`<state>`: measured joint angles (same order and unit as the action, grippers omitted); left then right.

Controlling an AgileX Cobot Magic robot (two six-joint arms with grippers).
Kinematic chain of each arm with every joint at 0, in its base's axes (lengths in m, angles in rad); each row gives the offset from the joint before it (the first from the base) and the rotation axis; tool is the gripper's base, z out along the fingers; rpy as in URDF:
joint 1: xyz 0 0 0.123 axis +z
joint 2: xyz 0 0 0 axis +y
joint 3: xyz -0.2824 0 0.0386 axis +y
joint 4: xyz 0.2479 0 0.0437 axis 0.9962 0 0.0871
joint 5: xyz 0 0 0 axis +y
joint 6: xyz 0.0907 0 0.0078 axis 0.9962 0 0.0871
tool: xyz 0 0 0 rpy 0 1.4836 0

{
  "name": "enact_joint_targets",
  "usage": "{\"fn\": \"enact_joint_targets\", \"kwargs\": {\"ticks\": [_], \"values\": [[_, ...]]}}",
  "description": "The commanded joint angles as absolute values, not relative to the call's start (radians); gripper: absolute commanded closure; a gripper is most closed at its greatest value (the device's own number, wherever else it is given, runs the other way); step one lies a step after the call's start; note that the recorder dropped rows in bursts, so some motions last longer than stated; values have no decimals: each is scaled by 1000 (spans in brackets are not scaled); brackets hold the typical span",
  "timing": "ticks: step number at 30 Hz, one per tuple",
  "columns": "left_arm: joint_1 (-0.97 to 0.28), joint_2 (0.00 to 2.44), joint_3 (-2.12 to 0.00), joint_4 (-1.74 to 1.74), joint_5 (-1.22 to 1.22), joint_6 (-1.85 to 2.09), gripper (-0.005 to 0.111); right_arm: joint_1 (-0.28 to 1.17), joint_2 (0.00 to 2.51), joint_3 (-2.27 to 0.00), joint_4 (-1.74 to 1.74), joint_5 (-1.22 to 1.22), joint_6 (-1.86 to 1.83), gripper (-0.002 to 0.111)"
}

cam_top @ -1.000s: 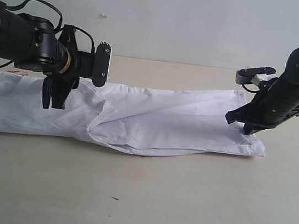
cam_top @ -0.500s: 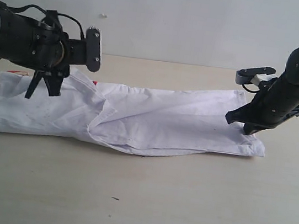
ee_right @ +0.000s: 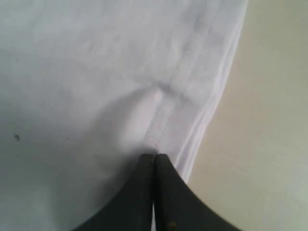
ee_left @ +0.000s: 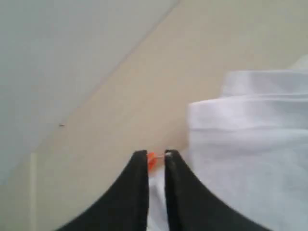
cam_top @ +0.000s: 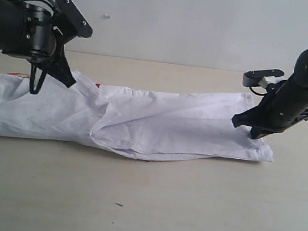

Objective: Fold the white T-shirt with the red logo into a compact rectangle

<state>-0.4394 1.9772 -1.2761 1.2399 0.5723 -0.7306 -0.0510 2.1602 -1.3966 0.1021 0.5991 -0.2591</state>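
Note:
The white T-shirt (cam_top: 158, 125) lies on the table as a long folded strip running left to right. The red logo shows only as a thin red sliver (cam_top: 98, 85) at the far edge; the rest is folded under. My left gripper (cam_top: 68, 82) is above the strip's far edge near the left end. In the left wrist view, the left gripper (ee_left: 156, 155) has its jaws almost together in the air above the white cloth, with the orange neck tag (ee_left: 151, 160) beyond the tips. My right gripper (cam_top: 253, 132) is at the strip's right end. The right gripper (ee_right: 154, 155) is shut on the puckered hem seam (ee_right: 166, 106).
The tan table (cam_top: 141, 205) runs wide in front of the shirt, with a small dark speck (cam_top: 119, 205) on it. A pale wall (cam_top: 173, 20) stands close behind. The right arm's grey bracket (cam_top: 262, 78) hangs above the shirt's far right corner.
The left arm has swung up and to the left and turned about its wrist, and its jaws have narrowed above the cloth at the neck. The right arm and the shirt's right end have not moved.

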Motion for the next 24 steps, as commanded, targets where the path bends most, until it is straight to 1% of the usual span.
{"fn": "enact_joint_targets", "kwargs": {"ticks": [1,3,5,12,14,19,24], "values": [[-424,1956,-1282,802,413,-464,107,-47,2160,-1392,105,603,-260,108],[-397,1966,-1282,602,362,-336,107,-47,2160,-1392,105,603,-260,108],[-368,1984,-1282,499,332,-261,107,-47,2160,-1392,105,603,-260,108],[-279,2067,-1282,343,258,-244,107,-47,2160,-1392,105,594,-260,108],[-276,2085,-1282,340,278,-229,107,-47,2160,-1392,105,591,-260,108],[-275,2122,-1282,339,415,-143,107,-47,2160,-1392,105,585,-262,108],[-280,2094,-1282,308,529,-94,107,-47,2160,-1392,105,587,-262,108]]}}
